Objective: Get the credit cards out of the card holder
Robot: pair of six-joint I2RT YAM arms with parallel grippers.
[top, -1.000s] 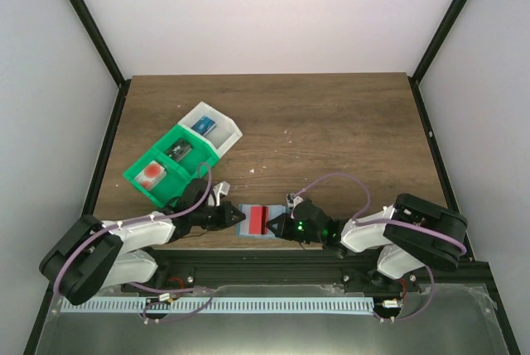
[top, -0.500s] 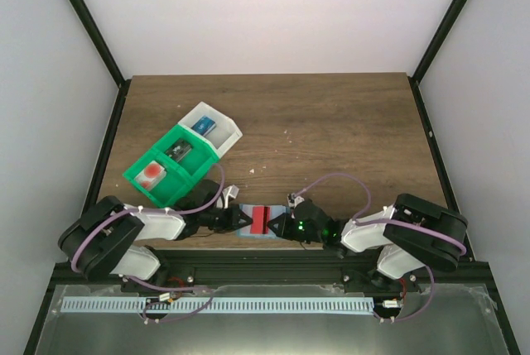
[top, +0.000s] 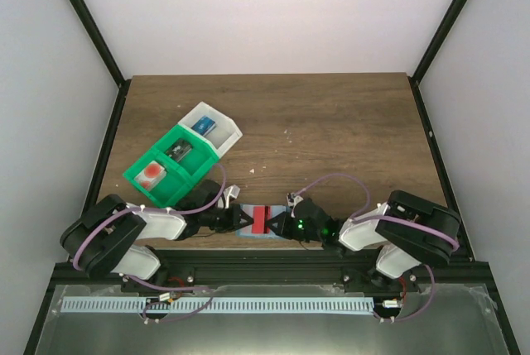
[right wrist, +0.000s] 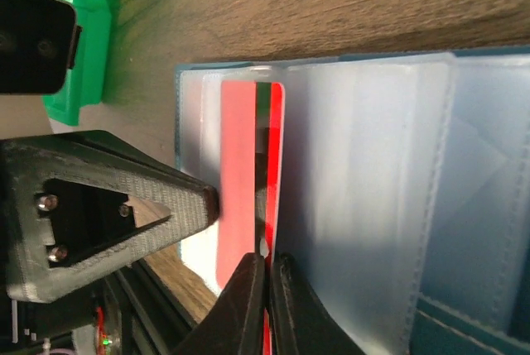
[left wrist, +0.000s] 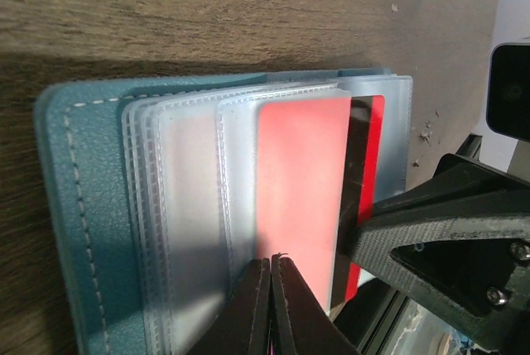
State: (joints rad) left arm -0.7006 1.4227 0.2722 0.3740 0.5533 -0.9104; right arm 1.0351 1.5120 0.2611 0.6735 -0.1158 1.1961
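The blue-teal card holder (top: pixel 248 232) lies open at the table's near edge, between both grippers. In the left wrist view its teal cover (left wrist: pixel 79 206) carries several clear sleeves, with a red-faced credit card (left wrist: pixel 298 173) on top. My left gripper (left wrist: pixel 272 261) is shut, its tips resting at that card's left edge, with nothing visibly between them. In the right wrist view a second red card (right wrist: pixel 277 148) stands on edge, and my right gripper (right wrist: pixel 267 262) is shut on it. The left gripper's fingertip (right wrist: pixel 195 203) touches the flat red card (right wrist: pixel 236 173).
A green-and-white compartment tray (top: pixel 214 155) stands behind and left of the holder; its corner shows in the right wrist view (right wrist: pixel 79 40). The black frame rail (top: pixel 265 264) runs just below the holder. Brown wooden table (top: pixel 331 131) stretches behind.
My left gripper has moved right, up to the holder's left side, and now rests on the red card. The right gripper has stayed at the holder's right side.
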